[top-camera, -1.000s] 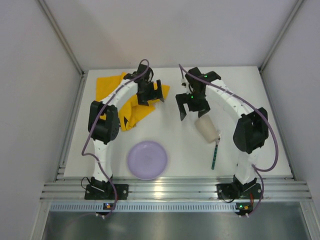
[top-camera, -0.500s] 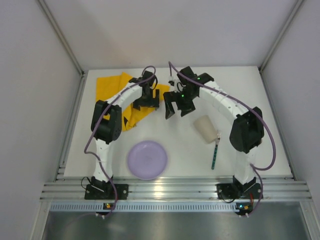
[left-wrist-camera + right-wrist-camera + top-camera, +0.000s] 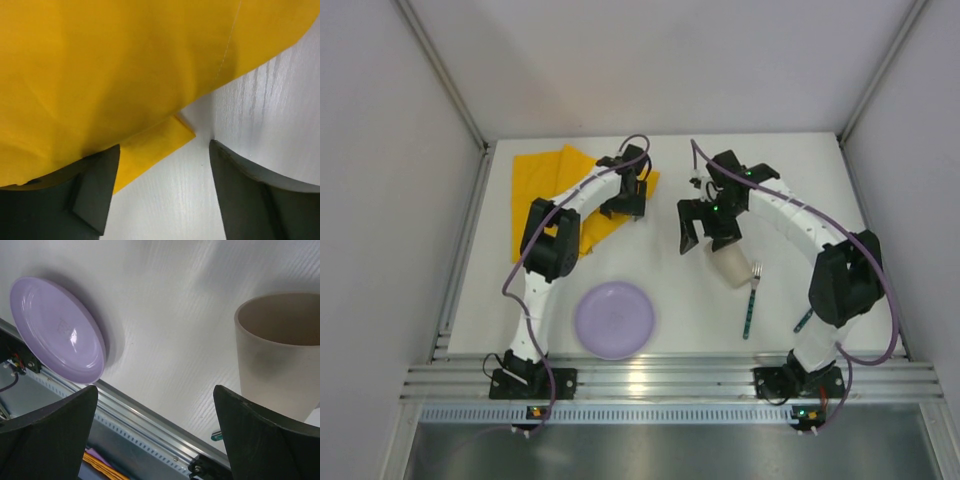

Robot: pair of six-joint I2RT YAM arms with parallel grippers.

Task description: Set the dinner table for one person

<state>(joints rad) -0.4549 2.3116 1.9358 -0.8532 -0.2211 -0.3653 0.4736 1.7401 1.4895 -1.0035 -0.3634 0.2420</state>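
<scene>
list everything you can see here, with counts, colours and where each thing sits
dinner table: 1, matte white, fills the middle
wall panels: pale grey, around the table
rail: 1, ribbed aluminium, near edge
cloth: 1, yellow, far left corner
plate: 1, lilac, near edge, left of centre
cup: 1, beige, right of centre
fork: 1, green handle, just right of the cup
thin teal piece: 1, by the right arm, mostly hidden
arms: 2, white and black, bases at the rail
left pincer: open, over the cloth's right edge
right pincer: open, over the cup
</scene>
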